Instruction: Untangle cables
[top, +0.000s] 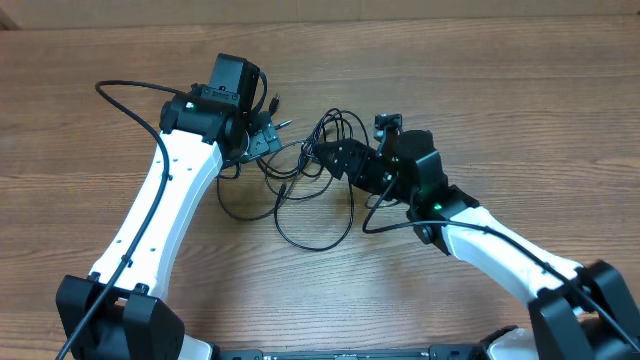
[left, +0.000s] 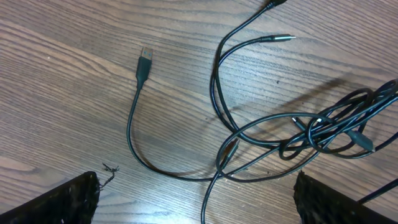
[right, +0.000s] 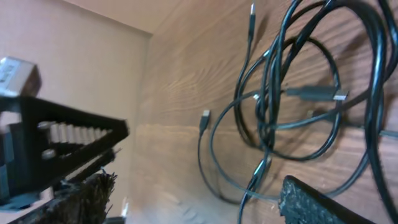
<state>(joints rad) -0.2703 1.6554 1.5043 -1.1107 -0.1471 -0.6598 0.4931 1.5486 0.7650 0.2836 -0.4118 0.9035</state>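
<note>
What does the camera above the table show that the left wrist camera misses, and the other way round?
Only overhead: the white left arm and white right arm, plus the whole tangle at once. Only left wrist: plug detail, a flat USB plug with a metal tip and a slim pin-like plug. Both: thin black cables lying loose on the brown wooden table.

A brown wood-grain table (top: 500, 110) shows in every view. Thin black cables (left: 323, 127) lie on it in 1 loose tangle of overlapping loops, upper centre in the overhead view. 1 USB plug (left: 144, 62) rests flat, upper left in the left wrist view.
</note>
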